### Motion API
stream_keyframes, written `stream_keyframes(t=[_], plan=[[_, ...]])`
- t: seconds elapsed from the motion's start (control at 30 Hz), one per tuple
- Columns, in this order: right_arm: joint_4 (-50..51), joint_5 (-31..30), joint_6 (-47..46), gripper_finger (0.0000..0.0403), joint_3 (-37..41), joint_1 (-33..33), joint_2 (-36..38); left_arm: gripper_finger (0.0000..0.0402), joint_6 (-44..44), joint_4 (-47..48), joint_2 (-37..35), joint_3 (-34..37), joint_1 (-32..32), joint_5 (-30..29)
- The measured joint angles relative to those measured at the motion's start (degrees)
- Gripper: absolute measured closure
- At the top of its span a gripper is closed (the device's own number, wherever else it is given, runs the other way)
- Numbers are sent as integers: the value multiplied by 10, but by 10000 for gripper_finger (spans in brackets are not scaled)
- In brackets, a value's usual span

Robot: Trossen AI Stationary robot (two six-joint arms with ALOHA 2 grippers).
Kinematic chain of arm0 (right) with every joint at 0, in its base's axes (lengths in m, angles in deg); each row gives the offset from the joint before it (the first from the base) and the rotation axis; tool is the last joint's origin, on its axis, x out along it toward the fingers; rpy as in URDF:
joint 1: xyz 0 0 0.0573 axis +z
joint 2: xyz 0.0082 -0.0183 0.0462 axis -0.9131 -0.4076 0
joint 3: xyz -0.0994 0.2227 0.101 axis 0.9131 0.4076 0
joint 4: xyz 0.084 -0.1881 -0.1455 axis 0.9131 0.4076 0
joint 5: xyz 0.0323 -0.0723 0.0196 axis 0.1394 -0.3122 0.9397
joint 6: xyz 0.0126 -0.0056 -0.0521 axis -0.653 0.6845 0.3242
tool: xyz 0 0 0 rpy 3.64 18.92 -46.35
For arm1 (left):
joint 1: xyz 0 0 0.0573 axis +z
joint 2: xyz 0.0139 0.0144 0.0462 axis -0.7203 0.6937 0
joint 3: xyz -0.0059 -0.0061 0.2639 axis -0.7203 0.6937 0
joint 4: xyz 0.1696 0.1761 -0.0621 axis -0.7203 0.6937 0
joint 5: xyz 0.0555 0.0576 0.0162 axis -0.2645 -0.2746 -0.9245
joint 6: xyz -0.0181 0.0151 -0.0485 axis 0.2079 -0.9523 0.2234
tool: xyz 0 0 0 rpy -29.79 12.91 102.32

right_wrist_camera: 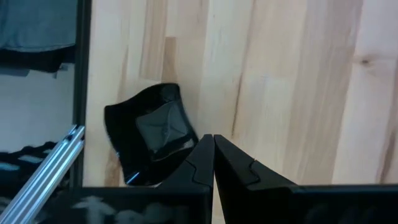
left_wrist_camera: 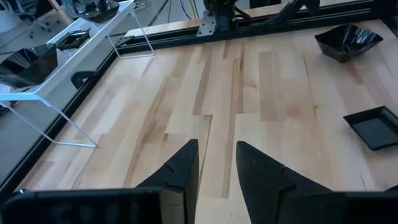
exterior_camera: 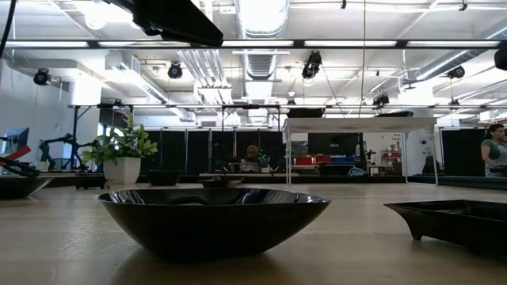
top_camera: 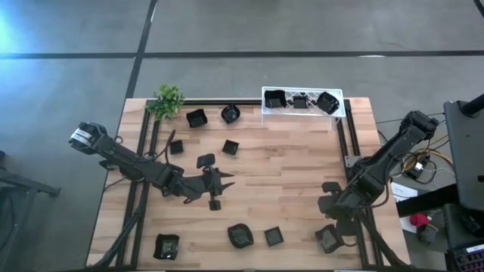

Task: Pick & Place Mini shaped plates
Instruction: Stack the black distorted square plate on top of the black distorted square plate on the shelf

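Several mini shaped plates, small and black, lie scattered on the wooden table (top_camera: 295,166), such as a square one (top_camera: 231,147) and an angular one (top_camera: 240,236). Three more sit in the white rack (top_camera: 302,102) at the far edge. My left gripper (top_camera: 225,181) (left_wrist_camera: 217,144) hovers open over bare wood mid-table, between two plates (top_camera: 206,161) (top_camera: 215,202), with nothing between its fingers. My right gripper (top_camera: 333,210) (right_wrist_camera: 213,138) is shut and empty, pointing down over the right side. An angular plate (right_wrist_camera: 152,134) lies beside it by the edge rail.
A small green plant (top_camera: 168,100) stands at the far left corner. Black rails run along the table's left and right sides (top_camera: 344,143). The left wrist view shows two plates (left_wrist_camera: 348,40) (left_wrist_camera: 376,127) ahead, with bare wood between them and the rack (left_wrist_camera: 62,59).
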Motion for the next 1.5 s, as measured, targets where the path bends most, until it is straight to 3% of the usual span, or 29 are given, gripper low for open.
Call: stream_keyframes(t=[0.43, 0.97, 1.2, 1.5], plan=[[-1, -11, -1, 394, 1, 0, -16, 298, -3, 0, 0, 0, 0, 0], [-7, -9, 4, 394, 1, 0, -108, 298, -38, 0, 0, 0, 0, 0], [-8, 30, 2, 394, -9, 0, -130, 298, -44, 1, 0, 0, 0, 0], [-23, 35, -4, 394, -15, 0, -134, 298, -43, 0, 0, 0, 0, 0]])
